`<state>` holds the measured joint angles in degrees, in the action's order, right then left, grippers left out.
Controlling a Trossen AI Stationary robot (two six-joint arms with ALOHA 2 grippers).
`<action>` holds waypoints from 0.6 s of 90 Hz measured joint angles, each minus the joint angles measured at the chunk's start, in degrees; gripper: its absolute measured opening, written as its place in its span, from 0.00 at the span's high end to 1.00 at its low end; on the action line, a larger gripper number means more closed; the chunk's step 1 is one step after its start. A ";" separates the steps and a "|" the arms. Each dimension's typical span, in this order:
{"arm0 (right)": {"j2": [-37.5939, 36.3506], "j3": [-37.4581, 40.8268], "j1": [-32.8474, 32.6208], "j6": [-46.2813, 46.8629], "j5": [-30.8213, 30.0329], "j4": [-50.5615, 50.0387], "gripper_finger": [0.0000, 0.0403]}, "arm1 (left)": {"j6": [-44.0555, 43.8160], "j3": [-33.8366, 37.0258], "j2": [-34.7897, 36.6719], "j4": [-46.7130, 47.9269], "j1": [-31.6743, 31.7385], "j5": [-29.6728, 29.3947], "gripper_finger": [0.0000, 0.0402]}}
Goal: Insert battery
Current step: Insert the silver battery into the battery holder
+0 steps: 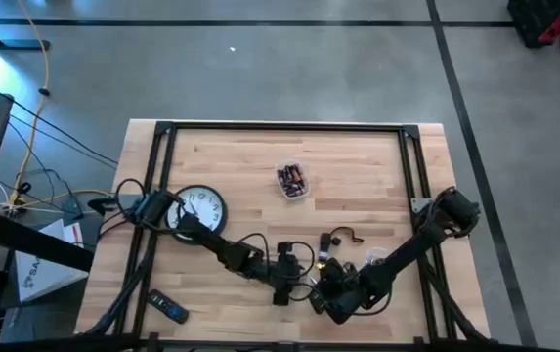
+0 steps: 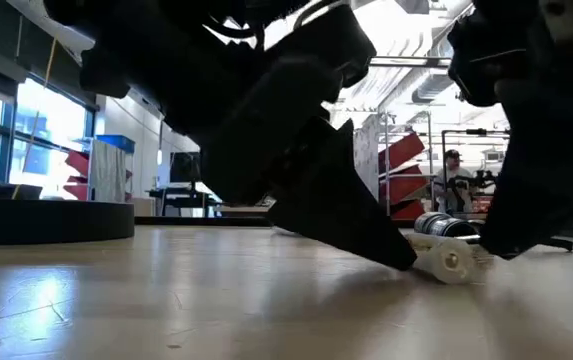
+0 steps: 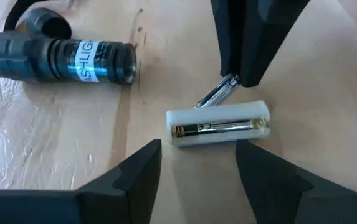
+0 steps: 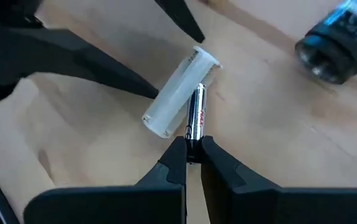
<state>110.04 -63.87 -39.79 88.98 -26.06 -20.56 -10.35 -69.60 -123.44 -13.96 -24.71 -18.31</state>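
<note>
— What are the jaws doing?

— The right gripper (image 4: 192, 154) is clenched on the tail of a AA battery (image 4: 196, 112), holding it slanted with its far end against the white battery holder (image 4: 177, 92). The left gripper (image 3: 197, 163) is spread wide, its fingers both standing on one side of that holder without touching it.

— And the holder itself?

— It lies flat on the wooden table (image 1: 358, 166), near the front edge between the two arms. In the left wrist view one cell already sits in a slot along its length, so I judge this is a further cell going in.

— So which step is this?

— Seating the battery. It is at the holder's side, not yet down in a slot as far as I can tell.

— What does the next move need?

— Lining the cell up parallel with the empty slot, then pressing it down. The holder is light and free, so the left gripper probably has to close on it to brace it.

— Anything else nearby?

— The flashlight body (image 3: 60, 53) lies well apart from the holder, and a tub of spare batteries (image 1: 292, 180) sits mid-table.
</note>
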 joint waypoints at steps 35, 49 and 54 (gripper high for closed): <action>0.00 0.00 0.83 -1.82 -0.09 0.10 1.00 | 0.04 0.00 0.00 0.44 -0.07 0.20 0.46; 0.00 -0.03 0.93 -2.02 0.08 0.25 1.00 | 0.07 0.00 0.00 0.40 -0.07 0.20 0.46; -0.02 -0.03 1.10 -2.02 0.27 0.25 1.00 | 0.07 0.00 0.00 0.38 -0.07 0.20 0.46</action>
<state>110.02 -63.90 -38.69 86.96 -25.80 -20.31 -10.28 -69.60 -123.44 -13.58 -24.77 -18.11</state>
